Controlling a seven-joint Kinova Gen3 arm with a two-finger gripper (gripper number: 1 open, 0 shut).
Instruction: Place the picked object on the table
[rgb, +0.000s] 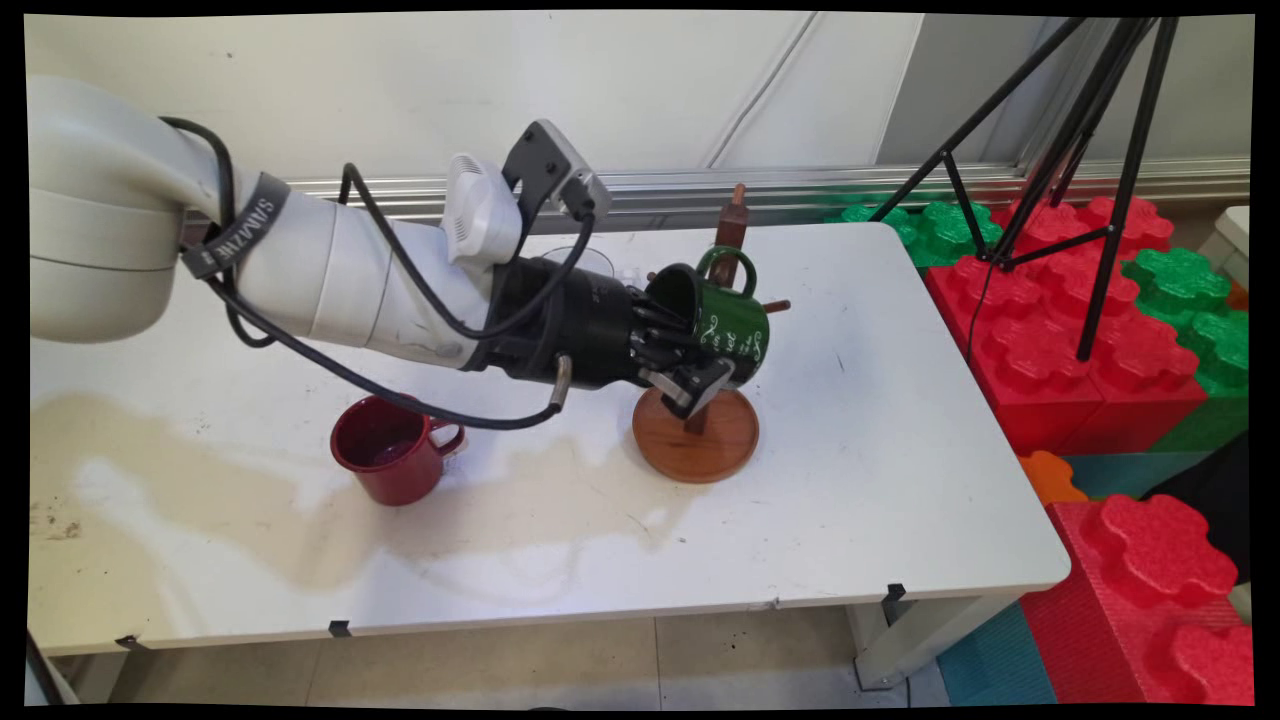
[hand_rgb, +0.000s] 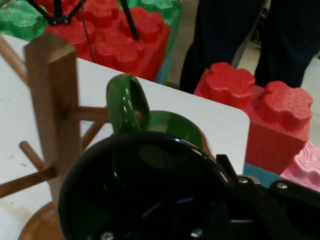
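I am watching the black 2-finger gripper (rgb: 690, 365) clamping the rim of a glossy green ceramic mug with white lettering (rgb: 722, 325), 1 finger inside, tipped sideways at the wooden peg mug tree on its round base (rgb: 697, 437), handle looping a peg. The handle could be catching and tipping the tree. The mug looks empty; the dark red enamel mug (rgb: 392, 450) on the stained white table (rgb: 850, 480) seems empty too.

From above, even, bright light falls on my table (rgb: 880, 480), with soft shadows under my arm (rgb: 330, 270) and glare on its pale stain. Through my hand camera the green mug (hand_rgb: 150, 195) looms soft, and the wooden rack (hand_rgb: 52, 105) is slightly blurred.
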